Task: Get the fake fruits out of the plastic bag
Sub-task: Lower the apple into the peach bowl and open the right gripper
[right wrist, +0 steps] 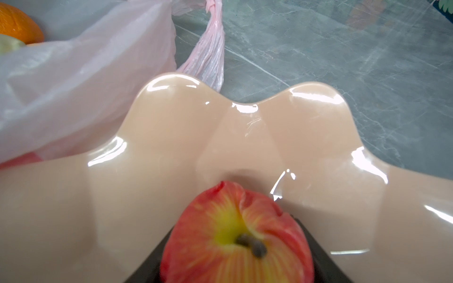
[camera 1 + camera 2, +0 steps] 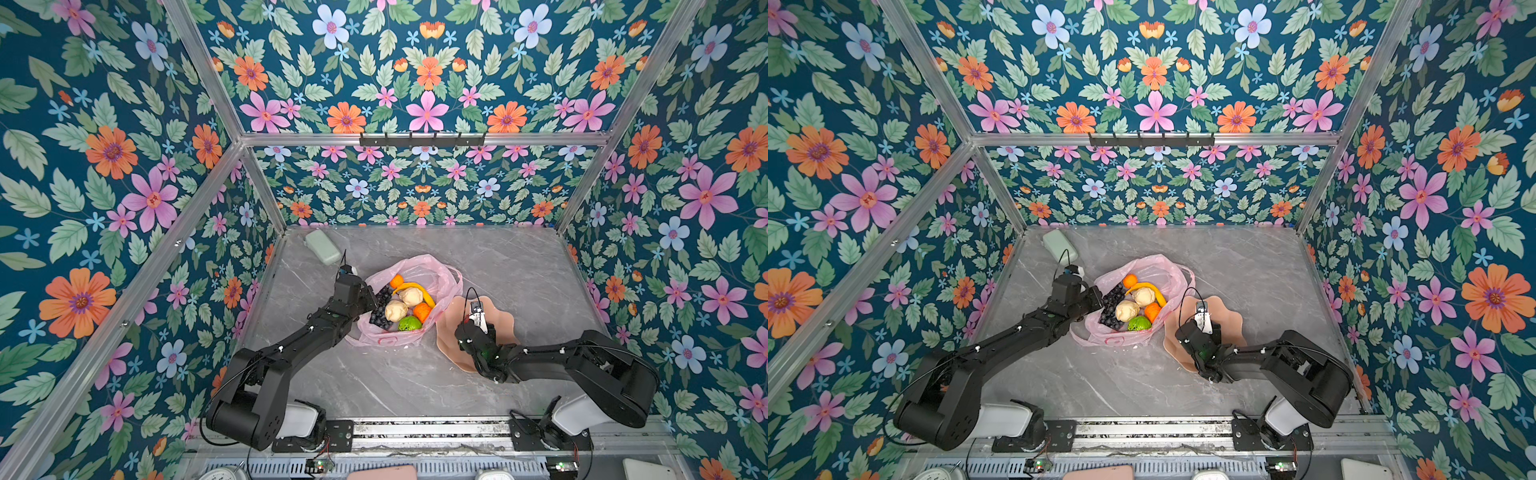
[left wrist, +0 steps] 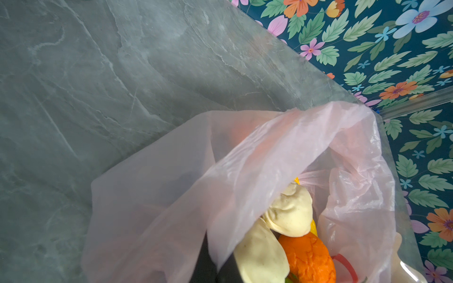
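The fake fruits (image 2: pixel 409 305) lay heaped in the plastic bag (image 2: pixel 432 270), its 9 o'clock rim pinched by the left gripper (image 2: pixel 368 296). The right gripper (image 1: pixel 235 227) clasped the red apple (image 1: pixel 215 215) over the bowl (image 2: pixel 500 322), with the bag near at its 10 o'clock.

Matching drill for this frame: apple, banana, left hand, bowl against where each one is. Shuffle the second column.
1 apple
2 banana
3 left hand
4 bowl

a in the bag
b on the table, beside the bag
c shut on the bag's rim
d in the right hand

Pairs: 1-d, 2-a, 3-c, 4-b
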Available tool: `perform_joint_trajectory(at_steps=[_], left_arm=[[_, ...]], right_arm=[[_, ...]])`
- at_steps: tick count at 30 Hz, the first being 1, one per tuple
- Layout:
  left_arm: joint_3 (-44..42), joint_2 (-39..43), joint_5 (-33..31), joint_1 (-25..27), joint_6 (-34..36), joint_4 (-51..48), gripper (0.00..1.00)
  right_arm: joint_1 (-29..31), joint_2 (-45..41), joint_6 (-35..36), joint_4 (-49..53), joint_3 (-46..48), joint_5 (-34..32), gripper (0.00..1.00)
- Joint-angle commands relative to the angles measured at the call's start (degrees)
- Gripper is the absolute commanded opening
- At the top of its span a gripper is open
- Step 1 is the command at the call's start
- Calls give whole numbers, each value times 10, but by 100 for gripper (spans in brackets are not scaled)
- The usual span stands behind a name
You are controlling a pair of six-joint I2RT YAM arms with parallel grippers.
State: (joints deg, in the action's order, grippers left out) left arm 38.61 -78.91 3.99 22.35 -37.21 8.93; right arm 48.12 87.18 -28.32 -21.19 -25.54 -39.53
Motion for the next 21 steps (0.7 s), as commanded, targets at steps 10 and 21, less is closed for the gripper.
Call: perform_joint_trajectory(at_steps=[10, 21], left_arm=[[3, -1, -3, -2, 10, -8, 0], [3, -3, 0, -3, 9, -8, 0]], right_arm=[[2, -20, -14, 16, 4, 1, 75], [2, -49, -17, 53, -2, -2, 85]])
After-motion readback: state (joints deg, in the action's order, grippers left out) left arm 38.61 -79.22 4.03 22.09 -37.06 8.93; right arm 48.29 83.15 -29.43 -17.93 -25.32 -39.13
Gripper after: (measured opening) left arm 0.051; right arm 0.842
